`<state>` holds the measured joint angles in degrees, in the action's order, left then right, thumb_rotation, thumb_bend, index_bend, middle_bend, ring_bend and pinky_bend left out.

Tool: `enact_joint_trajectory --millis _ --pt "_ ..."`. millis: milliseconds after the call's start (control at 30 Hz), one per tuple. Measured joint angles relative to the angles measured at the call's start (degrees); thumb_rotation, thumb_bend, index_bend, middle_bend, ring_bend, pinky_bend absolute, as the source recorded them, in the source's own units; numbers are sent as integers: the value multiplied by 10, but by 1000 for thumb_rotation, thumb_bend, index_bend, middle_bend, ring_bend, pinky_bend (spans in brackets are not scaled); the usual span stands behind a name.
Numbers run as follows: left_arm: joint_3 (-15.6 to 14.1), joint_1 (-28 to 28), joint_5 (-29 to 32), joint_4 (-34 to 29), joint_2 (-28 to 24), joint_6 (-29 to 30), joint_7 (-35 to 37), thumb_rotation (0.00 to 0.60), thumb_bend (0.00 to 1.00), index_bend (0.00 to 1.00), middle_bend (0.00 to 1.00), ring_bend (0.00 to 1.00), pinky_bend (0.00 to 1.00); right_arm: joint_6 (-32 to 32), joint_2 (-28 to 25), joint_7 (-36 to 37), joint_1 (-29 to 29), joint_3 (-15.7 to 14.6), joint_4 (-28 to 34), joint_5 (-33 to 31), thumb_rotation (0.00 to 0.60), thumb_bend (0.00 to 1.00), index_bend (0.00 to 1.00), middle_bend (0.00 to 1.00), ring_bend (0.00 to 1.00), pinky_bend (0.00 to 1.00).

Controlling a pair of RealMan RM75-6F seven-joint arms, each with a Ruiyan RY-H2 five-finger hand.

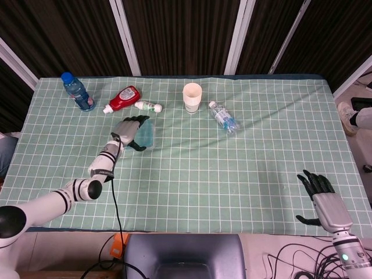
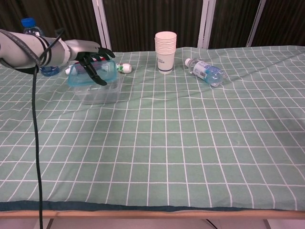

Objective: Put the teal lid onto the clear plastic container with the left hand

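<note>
My left hand [image 1: 129,132] [image 2: 91,59] grips the teal lid [image 1: 146,134] [image 2: 95,72] and holds it tilted just above the clear plastic container [image 2: 99,93]. In the head view the lid and hand cover most of the container. Whether the lid touches the container's rim I cannot tell. My right hand [image 1: 323,200] hovers over the table's near right edge with its fingers spread and nothing in it; the chest view does not show it.
Along the far side stand a blue-capped water bottle [image 1: 76,92], a lying red ketchup bottle [image 1: 122,98], a small white bottle [image 1: 149,106], a stack of paper cups [image 1: 192,97] and a lying clear bottle [image 1: 224,117]. A green checked cloth [image 1: 232,174] covers the table.
</note>
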<state>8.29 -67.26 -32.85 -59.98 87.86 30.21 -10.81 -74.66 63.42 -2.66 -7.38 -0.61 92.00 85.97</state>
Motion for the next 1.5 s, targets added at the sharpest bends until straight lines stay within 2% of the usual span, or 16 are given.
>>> enact_joint_trajectory --millis 233,400,933,1500 --pt "-18 -28 97 26 44 31 -84 600 251 0 488 623 688 0 -3 7 -1 -2 -1 4 600 132 0 0 0 0" --pt "-21 -37 124 43 58 31 -111 600 250 0 487 620 684 -2 -5 12 -1 -2 -1 4 600 133 0 0 0 0" --pt "-27 -36 101 53 48 -13 -125 600 253 0 486 617 652 -7 -5 8 1 -4 1 4 600 132 0 0 0 0" --pt "-33 -37 83 73 61 -20 -121 600 253 0 488 617 651 -8 -6 9 2 -4 2 3 600 132 0 0 0 0"
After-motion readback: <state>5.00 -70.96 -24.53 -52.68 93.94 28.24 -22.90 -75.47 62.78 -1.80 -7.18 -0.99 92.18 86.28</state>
